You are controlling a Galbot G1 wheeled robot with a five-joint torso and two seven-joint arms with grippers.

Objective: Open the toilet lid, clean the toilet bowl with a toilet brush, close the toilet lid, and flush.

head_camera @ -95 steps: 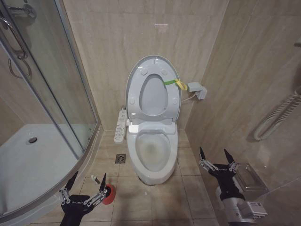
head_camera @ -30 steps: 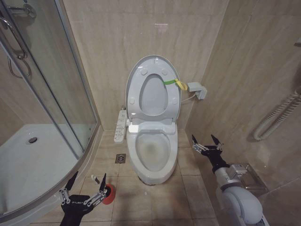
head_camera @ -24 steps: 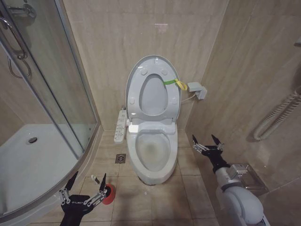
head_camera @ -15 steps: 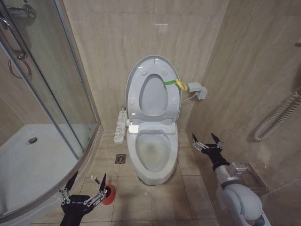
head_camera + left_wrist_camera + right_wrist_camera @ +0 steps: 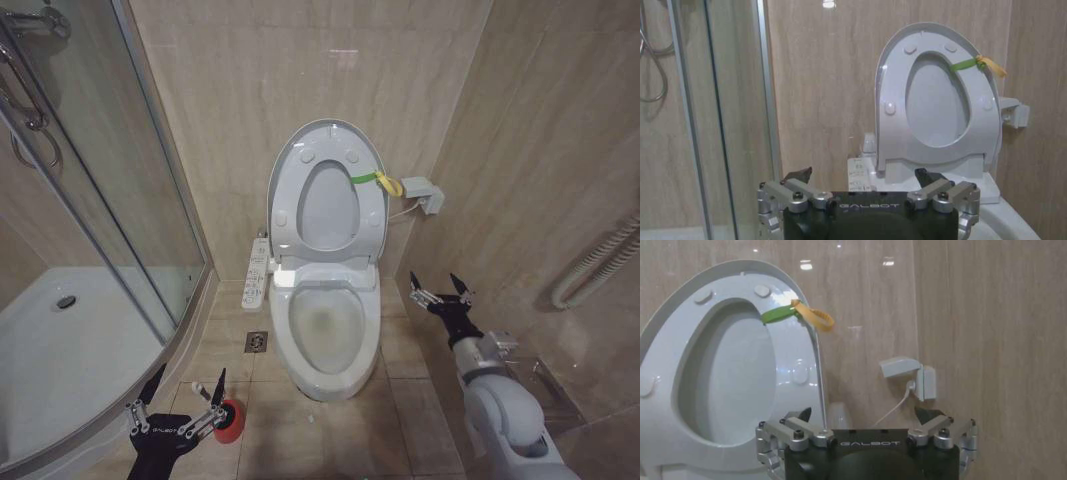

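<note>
While the toilet lid (image 5: 325,195) stands raised, both spread, empty grippers hover: right gripper (image 5: 440,291) beside the toilet bowl (image 5: 330,335), left gripper (image 5: 186,393) apparently near the toilet brush (image 5: 226,419).

Even warm indoor light, ceiling-lamp glare spots on glossy wall tiles (image 5: 807,264), sharp focus

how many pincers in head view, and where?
2. Left pincer low over the floor by the red round brush holder; right pincer beside the white ceramic toilet bowl.

Tiled floor (image 5: 270,425) under toilet bowl (image 5: 330,375), red holder (image 5: 230,421)
</note>
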